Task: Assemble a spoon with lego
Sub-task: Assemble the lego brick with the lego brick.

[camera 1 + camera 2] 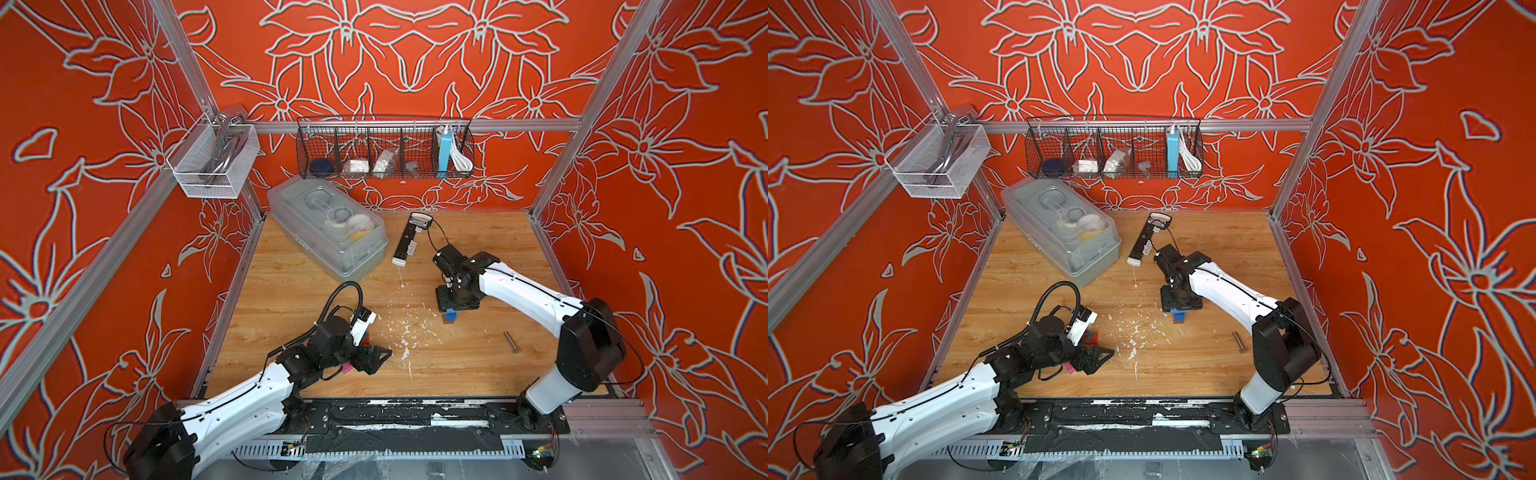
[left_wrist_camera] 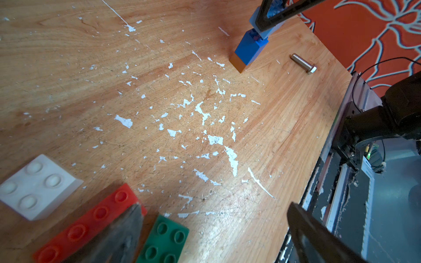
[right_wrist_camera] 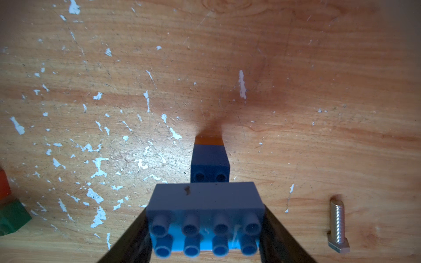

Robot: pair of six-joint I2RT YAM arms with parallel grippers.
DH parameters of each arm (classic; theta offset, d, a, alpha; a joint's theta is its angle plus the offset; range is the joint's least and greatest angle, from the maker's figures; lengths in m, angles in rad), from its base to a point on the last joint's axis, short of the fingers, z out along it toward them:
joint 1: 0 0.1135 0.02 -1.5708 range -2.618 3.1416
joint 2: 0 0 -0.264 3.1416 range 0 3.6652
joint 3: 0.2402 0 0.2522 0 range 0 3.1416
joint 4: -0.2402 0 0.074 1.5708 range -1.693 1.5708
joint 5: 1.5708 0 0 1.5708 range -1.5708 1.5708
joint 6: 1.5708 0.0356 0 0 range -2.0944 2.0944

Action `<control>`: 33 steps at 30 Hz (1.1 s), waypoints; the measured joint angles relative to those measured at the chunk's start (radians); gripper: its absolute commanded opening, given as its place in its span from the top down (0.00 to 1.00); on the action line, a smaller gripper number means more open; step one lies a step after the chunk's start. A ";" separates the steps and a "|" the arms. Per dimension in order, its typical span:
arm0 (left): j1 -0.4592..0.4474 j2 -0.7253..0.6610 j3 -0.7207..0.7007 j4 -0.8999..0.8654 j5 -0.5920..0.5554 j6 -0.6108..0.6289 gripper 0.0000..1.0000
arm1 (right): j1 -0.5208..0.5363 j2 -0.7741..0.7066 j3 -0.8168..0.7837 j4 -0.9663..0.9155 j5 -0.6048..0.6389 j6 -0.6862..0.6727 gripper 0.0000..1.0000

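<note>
Light blue brick (image 3: 205,198) sits clamped inside right end effector (image 3: 205,230).

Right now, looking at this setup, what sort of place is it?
Probably a robot test cell: an aluminium frame with orange floral panels encloses a worn wooden tabletop, robot arms, left and right, are mounted at its front edge, and a wire basket hangs on the back rail.

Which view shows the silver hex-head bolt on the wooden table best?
The right wrist view: the silver hex-head bolt appears large, threads and head clear. The left wrist view shows the bolt whole but smaller; in both top views the bolt is tiny.
</note>
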State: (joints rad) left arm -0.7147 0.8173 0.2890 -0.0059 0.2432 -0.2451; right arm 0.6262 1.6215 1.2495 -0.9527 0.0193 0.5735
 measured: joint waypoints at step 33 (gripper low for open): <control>0.000 0.008 0.006 -0.004 -0.021 0.000 0.02 | -0.013 0.018 -0.061 0.069 -0.012 -0.003 0.53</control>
State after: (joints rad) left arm -0.7147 0.8249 0.2955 -0.0101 0.2222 -0.2455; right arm 0.6132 1.6398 1.1885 -0.8837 0.0074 0.5701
